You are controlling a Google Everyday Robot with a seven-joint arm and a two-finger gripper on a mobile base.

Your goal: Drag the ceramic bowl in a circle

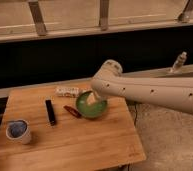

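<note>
Near the front-left corner of the wooden worktop [65, 145] stands a small white cup with a blue inside [17, 131], well apart from everything else. Further right, about midway between the front and rear edges, lies a slim black bar-shaped object [50, 112], its long side running front to back. Beyond it, close to the rear edge, is a small white packet [67, 91]. A short red item [72, 111], too small to name, lies just beside the left side of the ceramic bowl [89, 111], perhaps touching it.

The bowl itself sits right of the worktop's middle, nearer the rear edge than the front, upright and flat on the wood. The gripper [96, 98] is in the air, well above the height of the bowl, and only shows against its rear-right part; whether it is open or closed cannot be told, as the wrist hides it. The pale arm [150, 92] stretches off over the right edge of the worktop.

As a judgement: contact with the bowl is not made, so the approach, not the dragging, looks like the step in hand. How much of the circle is traced cannot be read here. The red item on the left lies close enough to be pushed along.
</note>
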